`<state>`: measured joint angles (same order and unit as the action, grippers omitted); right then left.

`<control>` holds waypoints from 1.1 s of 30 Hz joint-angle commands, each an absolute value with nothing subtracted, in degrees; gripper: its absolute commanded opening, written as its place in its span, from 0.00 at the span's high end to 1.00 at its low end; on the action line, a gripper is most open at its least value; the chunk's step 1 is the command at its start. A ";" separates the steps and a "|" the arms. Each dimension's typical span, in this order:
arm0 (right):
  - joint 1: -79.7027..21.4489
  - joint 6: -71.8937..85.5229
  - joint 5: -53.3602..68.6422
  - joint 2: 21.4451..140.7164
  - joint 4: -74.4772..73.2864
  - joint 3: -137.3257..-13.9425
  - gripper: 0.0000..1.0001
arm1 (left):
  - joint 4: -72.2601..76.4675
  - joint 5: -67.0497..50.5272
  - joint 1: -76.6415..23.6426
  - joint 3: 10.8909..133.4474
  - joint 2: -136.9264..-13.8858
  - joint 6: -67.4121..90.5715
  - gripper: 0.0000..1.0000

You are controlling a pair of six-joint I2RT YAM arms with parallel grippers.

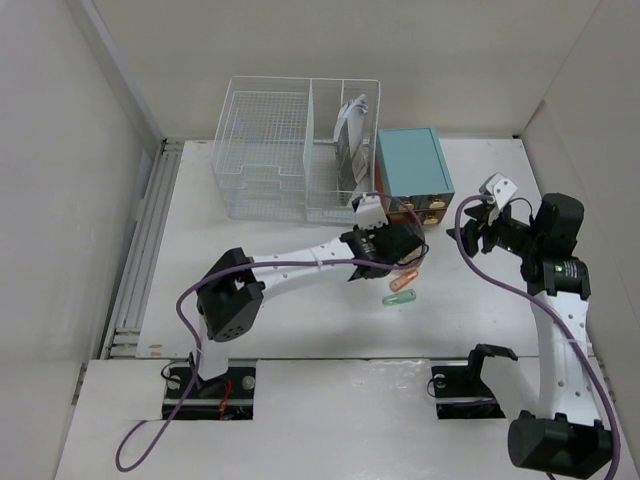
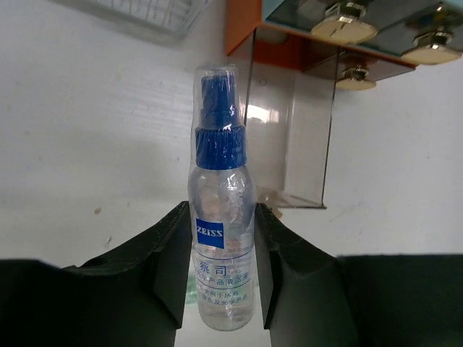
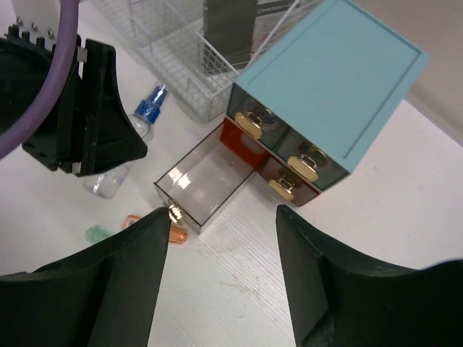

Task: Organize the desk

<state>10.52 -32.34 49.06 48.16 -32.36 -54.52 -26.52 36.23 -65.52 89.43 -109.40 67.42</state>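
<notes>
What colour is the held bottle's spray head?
Dark blue spray head on the bottle, under a clear cap; clearest in left wrist view.

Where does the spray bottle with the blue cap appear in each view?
Top external: not visible, hidden under the left tool.
Left wrist: spray bottle at centre, held by that tool.
Right wrist: upper left, beside the left tool.
Shared landmark: teal drawer box, in all three views.

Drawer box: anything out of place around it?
One lower drawer of the drawer box is pulled out and looks empty. A small orange piece and a green one lie loose on the desk in front of it.
</notes>
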 commanded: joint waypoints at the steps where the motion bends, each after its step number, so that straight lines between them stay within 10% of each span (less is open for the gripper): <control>1: 11.77 -29.53 45.88 47.72 -27.60 -54.14 0.34 | -17.86 34.73 -62.33 91.05 -107.40 55.48 1.00; 20: 14.77 -31.20 48.60 49.31 -29.88 -54.14 0.34 | -10.02 21.71 -58.54 104.77 -121.11 41.84 0.99; 33: 15.29 -32.26 49.66 50.45 -30.94 -54.67 0.34 | -10.55 21.88 -56.95 104.77 -121.82 40.17 0.41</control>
